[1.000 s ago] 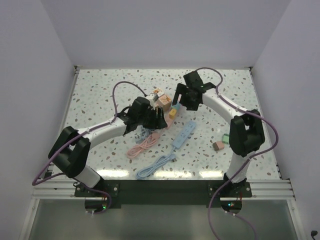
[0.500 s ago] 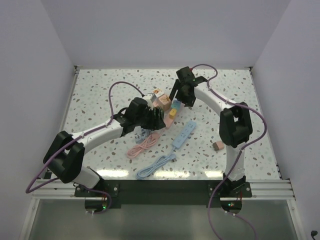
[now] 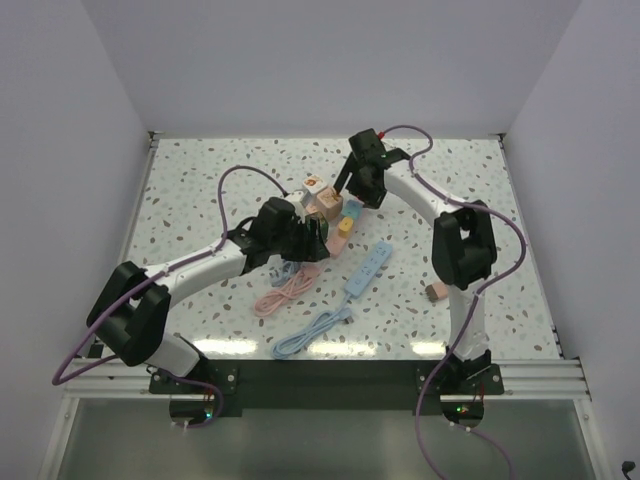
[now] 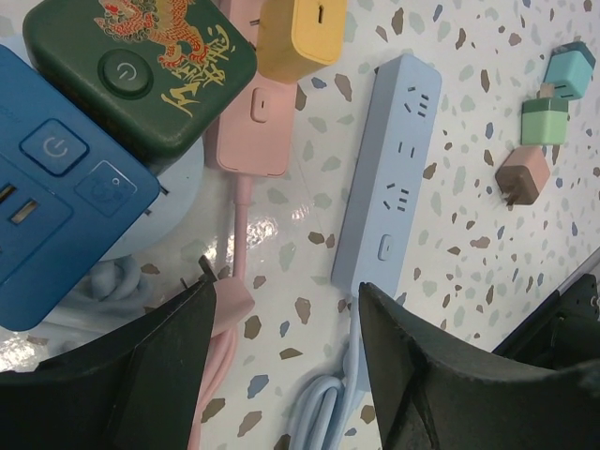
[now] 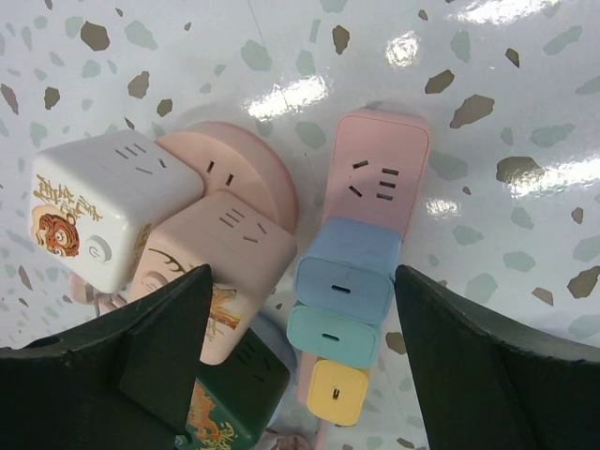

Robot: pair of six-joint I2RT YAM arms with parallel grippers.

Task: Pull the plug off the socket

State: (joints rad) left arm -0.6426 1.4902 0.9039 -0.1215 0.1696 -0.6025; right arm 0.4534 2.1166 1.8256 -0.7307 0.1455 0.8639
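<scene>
A pink power strip (image 5: pixel 380 173) lies on the speckled table with three plugs in it: blue (image 5: pixel 347 267), teal (image 5: pixel 333 335) and yellow (image 5: pixel 337 391). My right gripper (image 5: pixel 303 272) is open and hovers above the blue and teal plugs, its jaws either side, holding nothing. In the top view it (image 3: pixel 352 192) sits over the strip's far end (image 3: pixel 345 222). My left gripper (image 4: pixel 286 356) is open and empty above the table, by the strip's cable end (image 4: pixel 253 122), with the yellow plug (image 4: pixel 302 33) ahead. In the top view it (image 3: pixel 314 240) is just left of the strip.
Cube sockets crowd the strip's left: white (image 5: pixel 94 220), pink (image 5: pixel 220 262), green (image 4: pixel 141 66), blue (image 4: pixel 47 187). A light blue strip (image 4: pixel 389 178) lies right of it, with its coiled cable (image 3: pixel 310 333). A pink cable (image 3: pixel 285 290) lies in front. Loose plugs (image 4: pixel 522 175) sit further right.
My right gripper has swung left and farther back, and now sits over the plugs on the pink strip. My left gripper has shifted slightly left.
</scene>
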